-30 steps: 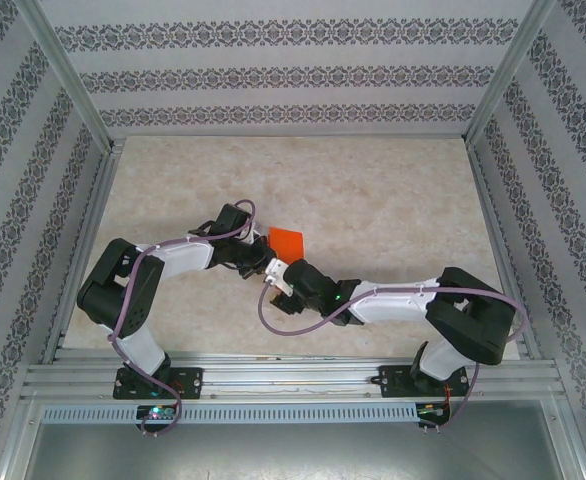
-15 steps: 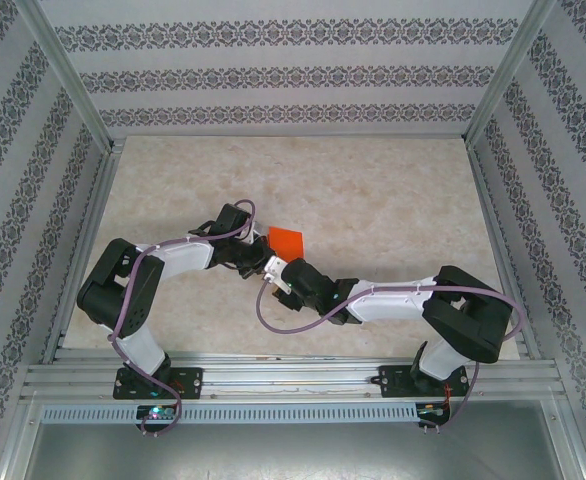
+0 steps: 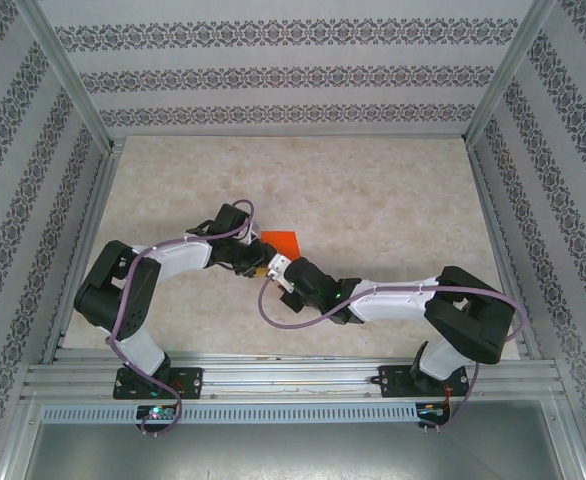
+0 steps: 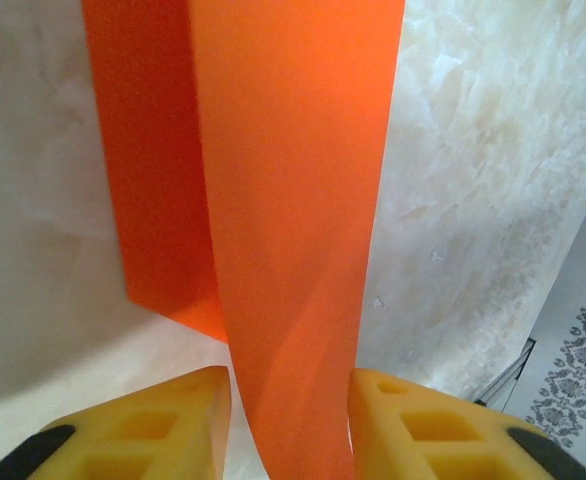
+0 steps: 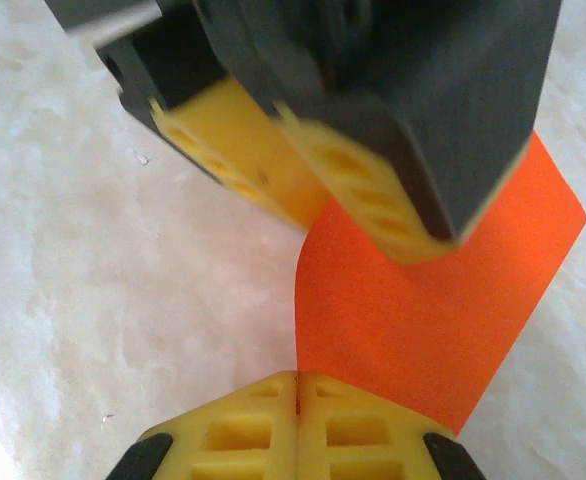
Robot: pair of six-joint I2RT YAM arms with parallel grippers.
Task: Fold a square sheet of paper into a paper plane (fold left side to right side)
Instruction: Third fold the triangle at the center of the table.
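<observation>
The square sheet of paper (image 3: 279,242) is bright orange and lies mid-table, its near part lifted and curled. In the right wrist view my right gripper (image 5: 297,385) is shut on the near edge of the paper (image 5: 423,310), with a thin orange line between its pads. My left gripper (image 5: 318,200) hangs just beyond it over the same sheet. In the left wrist view a band of the paper (image 4: 293,200) runs between the parted yellow fingers of the left gripper (image 4: 290,410), with a gap at the left finger. From above, both grippers (image 3: 269,268) meet at the paper's near edge. The paper plane is out of view.
The beige marbled tabletop (image 3: 373,190) stretches behind and to both sides of the paper. Aluminium frame rails (image 3: 273,380) run along the near edge, and patterned walls (image 3: 273,75) close in the back and sides.
My right gripper has shut on the paper's near edge. My left gripper has gone from shut to open. The paper has shifted slightly left.
</observation>
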